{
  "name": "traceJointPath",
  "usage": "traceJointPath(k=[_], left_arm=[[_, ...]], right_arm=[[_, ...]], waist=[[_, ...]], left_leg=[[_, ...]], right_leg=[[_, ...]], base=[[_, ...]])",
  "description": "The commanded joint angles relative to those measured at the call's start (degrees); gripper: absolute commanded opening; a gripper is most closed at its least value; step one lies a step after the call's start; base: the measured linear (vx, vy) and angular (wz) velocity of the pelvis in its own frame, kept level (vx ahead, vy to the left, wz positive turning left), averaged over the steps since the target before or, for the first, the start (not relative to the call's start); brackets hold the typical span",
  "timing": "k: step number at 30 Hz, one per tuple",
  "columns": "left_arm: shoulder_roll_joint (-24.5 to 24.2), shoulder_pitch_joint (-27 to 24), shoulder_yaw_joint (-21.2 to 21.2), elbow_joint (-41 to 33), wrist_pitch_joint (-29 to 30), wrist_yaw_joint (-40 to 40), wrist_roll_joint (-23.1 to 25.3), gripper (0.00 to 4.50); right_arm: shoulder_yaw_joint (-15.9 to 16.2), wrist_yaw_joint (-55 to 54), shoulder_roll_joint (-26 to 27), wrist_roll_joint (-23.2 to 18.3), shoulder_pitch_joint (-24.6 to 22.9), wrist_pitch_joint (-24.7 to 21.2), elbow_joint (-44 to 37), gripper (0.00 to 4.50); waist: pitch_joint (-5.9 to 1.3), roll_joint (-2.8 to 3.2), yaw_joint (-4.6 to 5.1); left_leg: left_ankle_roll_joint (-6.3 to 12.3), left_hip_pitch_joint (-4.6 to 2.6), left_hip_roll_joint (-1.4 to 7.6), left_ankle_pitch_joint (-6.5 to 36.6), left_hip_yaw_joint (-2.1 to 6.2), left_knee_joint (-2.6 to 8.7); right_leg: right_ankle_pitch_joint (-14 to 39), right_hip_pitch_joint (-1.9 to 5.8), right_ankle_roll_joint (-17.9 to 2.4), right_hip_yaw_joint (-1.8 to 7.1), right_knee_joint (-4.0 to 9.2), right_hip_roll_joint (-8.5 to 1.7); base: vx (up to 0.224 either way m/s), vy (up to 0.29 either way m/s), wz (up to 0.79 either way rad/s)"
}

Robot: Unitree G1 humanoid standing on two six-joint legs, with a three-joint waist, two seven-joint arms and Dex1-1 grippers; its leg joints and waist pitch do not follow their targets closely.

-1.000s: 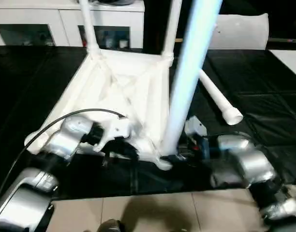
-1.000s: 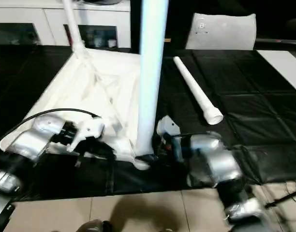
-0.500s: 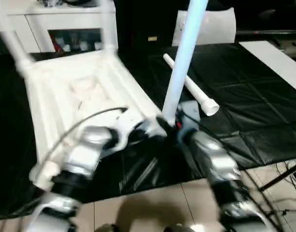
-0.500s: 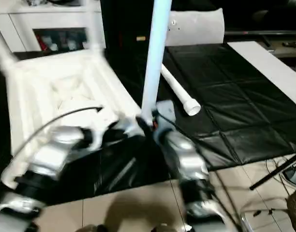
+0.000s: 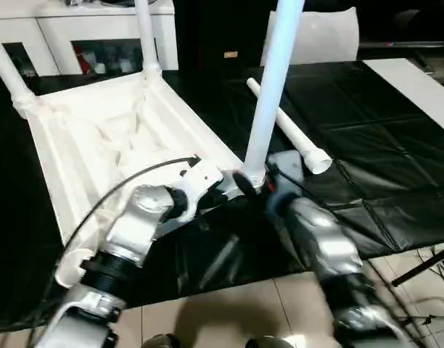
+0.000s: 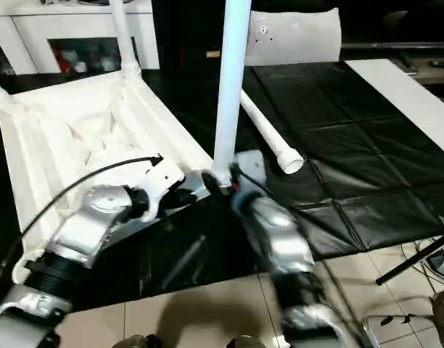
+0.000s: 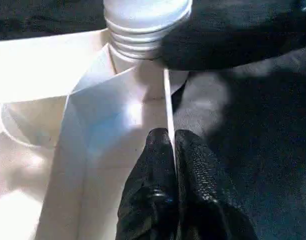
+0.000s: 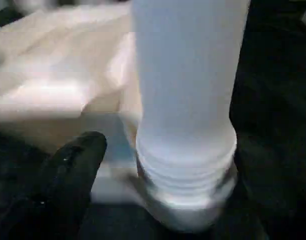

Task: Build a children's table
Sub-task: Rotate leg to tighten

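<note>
The left claw point(image 7: 172, 150) has its 2 black fingers pressed together on the thin upright rim of the white plastic square table panel point(image 5: 99, 138), just beside the corner where a long smooth white tapered tubular leg point(image 5: 269, 94) stands in its round socket. The right claw point(image 8: 158, 165) stands at that same leg's ribbed base with its fingers spread apart; 1 black finger point(image 8: 68, 170) shows beside the leg without touching it.

The panel lies upside down, ribbed underside up, on a black quilted mat point(image 5: 367, 145) that covers a table top. 2 more white legs point(image 5: 146, 36) rise from its far corners. A 4th white leg point(image 5: 287, 130) lies flat on the mat to the right of the standing one, apart from the panel, its wider end toward the robot. Beige floor tiles point(image 5: 229, 312) show at the mat's near edge.

Behind stand a low white cabinet point(image 5: 84, 29) with small items in its open compartments, too small to identify, and a chair with a white back. A white board strip point(image 5: 414, 83) lies on the mat at the far right. No writing is legible.
</note>
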State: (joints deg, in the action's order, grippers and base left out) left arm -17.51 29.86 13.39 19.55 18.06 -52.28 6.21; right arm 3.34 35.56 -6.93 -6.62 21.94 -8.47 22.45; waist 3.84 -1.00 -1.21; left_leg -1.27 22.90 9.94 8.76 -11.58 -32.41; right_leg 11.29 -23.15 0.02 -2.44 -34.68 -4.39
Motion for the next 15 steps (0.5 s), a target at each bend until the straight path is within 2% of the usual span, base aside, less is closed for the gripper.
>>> traceJointPath(k=[1, 2, 3, 7, 9, 10, 12, 13, 15], left_arm=[[-1.04, 0.42, 0.20, 1.27, -3.67, -2.83, -0.62, 0.00], [-2.65, 0.20, 0.64, 1.90, -6.66, -7.02, -1.82, 0.00], [-3.54, 0.26, 1.10, 2.39, -7.75, -8.63, -1.91, 0.00], [-5.43, 0.45, 2.12, 3.53, -10.76, -12.34, -2.10, 0.00], [-6.55, 1.44, 2.77, 5.30, -13.31, -15.74, -2.81, 0.00], [-6.60, 1.51, 2.81, 5.40, -13.42, -15.93, -2.86, 0.00], [-7.51, 2.47, 3.82, 6.59, -15.47, -19.68, -3.48, 0.00], [-8.46, 3.26, 5.04, 7.44, -17.22, -23.26, -3.80, 0.00], [-9.24, 3.79, 6.25, 7.94, -18.23, -26.45, -3.89, 0.00]], right_arm=[[2.12, 5.19, -0.61, -0.95, -0.17, 1.15, -2.27, 4.46], [1.81, 8.91, -3.34, -1.21, -0.21, 2.07, -2.37, 4.46], [1.77, 10.69, -4.58, -1.33, -0.11, 2.33, -2.38, 4.46], [2.04, 14.38, -7.28, -1.30, 0.34, 2.98, -2.20, 4.46], [3.36, 18.98, -10.21, -1.10, 0.91, 4.45, -1.68, 4.46], [3.42, 19.24, -10.36, -1.10, 0.95, 4.52, -1.65, 4.46], [4.44, 22.96, -12.13, -1.26, 1.67, 5.66, -0.93, 4.46], [5.37, 26.28, -13.45, -1.47, 2.47, 6.35, -0.07, 4.46], [6.37, 29.36, -14.36, -1.51, 3.37, 6.51, 1.04, 4.46]], waist=[[-3.56, -0.26, -0.31], [-3.58, -0.33, -0.61], [-3.63, -0.15, -0.79], [-3.48, -0.08, -1.28], [-3.41, -0.14, -1.55], [-3.35, -0.41, -1.80], [-3.30, -0.36, -2.06], [-3.22, -0.59, -2.19], [-3.18, -0.49, -2.35]], left_leg=[[2.93, -1.35, 3.28, 12.49, 1.49, 3.27], [3.60, -1.37, 3.17, 12.16, 1.51, 3.15], [3.73, -1.49, 3.30, 11.82, 1.53, 3.11], [3.35, -2.10, 3.65, 12.40, 1.34, 3.19], [3.03, -2.12, 3.67, 12.69, 1.33, 3.24], [2.93, -2.13, 3.61, 13.26, 1.33, 3.23], [2.49, -2.19, 3.63, 13.74, 1.27, 3.26], [2.52, -2.14, 3.49, 14.17, 1.31, 3.20], [2.15, -2.12, 3.69, 14.32, 1.26, 3.24]], right_leg=[[6.01, 2.32, -12.13, 2.61, 4.20, -3.75], [6.13, 2.44, -12.53, 2.47, 4.23, -3.81], [6.39, 2.46, -12.80, 2.47, 4.12, -3.91], [6.25, 1.98, -13.96, 2.50, 3.86, -3.74], [6.66, 2.00, -14.03, 2.50, 3.86, -3.79], [7.78, 2.02, -13.78, 2.48, 3.94, -3.84], [8.67, 2.01, -13.51, 2.58, 3.98, -3.95], [9.57, 1.98, -13.46, 2.48, 4.08, -3.97], [9.92, 2.00, -13.55, 2.48, 3.94, -4.01]], base=[[0.000, 0.000, 0.00], [0.000, 0.000, 0.00], [0.000, 0.000, 0.00], [0.000, 0.000, 0.00], [0.000, 0.000, 0.00], [0.000, 0.000, 0.00], [0.000, 0.000, 0.00], [0.000, 0.000, 0.00], [0.000, 0.000, 0.00]])
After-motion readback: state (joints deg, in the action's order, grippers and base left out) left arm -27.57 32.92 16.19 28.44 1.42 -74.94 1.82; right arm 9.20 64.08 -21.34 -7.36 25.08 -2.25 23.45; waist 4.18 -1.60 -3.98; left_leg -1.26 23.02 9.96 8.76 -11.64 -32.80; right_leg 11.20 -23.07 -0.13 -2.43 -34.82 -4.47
